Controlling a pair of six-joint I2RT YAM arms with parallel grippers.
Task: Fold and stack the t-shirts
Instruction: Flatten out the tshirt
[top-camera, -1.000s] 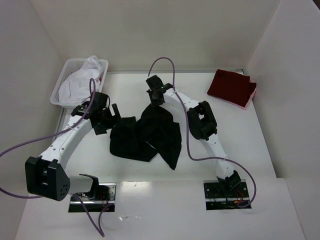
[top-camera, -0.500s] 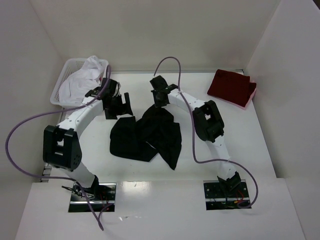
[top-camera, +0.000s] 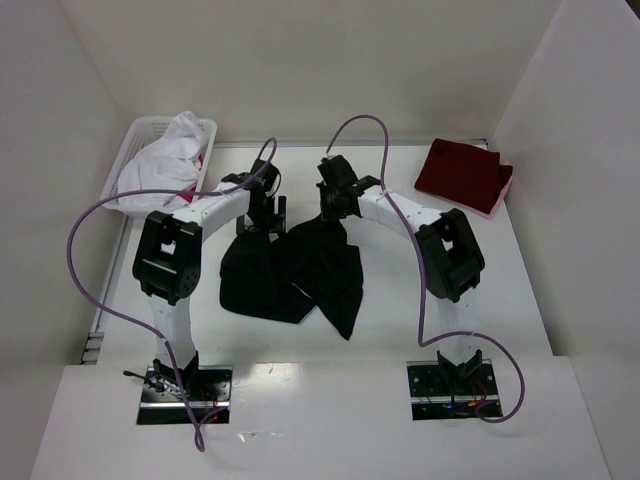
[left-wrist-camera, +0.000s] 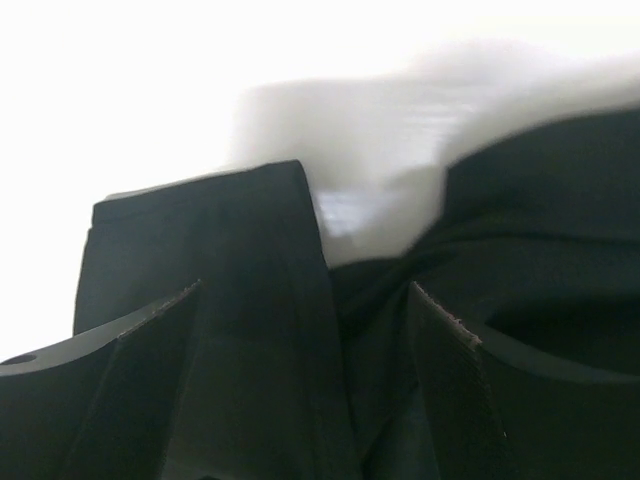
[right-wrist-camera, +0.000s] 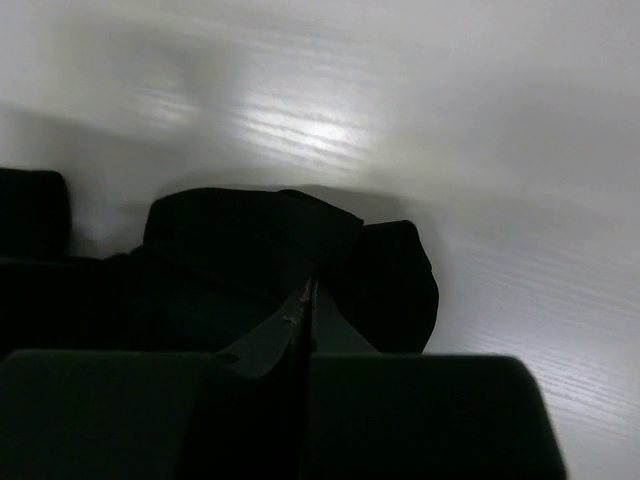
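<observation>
Left gripper (top-camera: 266, 216) spread, swung right to black t-shirt (top-camera: 300, 275) | right gripper (top-camera: 335, 211) pinching its far edge

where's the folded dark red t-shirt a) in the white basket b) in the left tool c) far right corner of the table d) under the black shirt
C: the dark red t-shirt lies folded at the far right corner of the table, away from the basket and the black t-shirt.
</observation>
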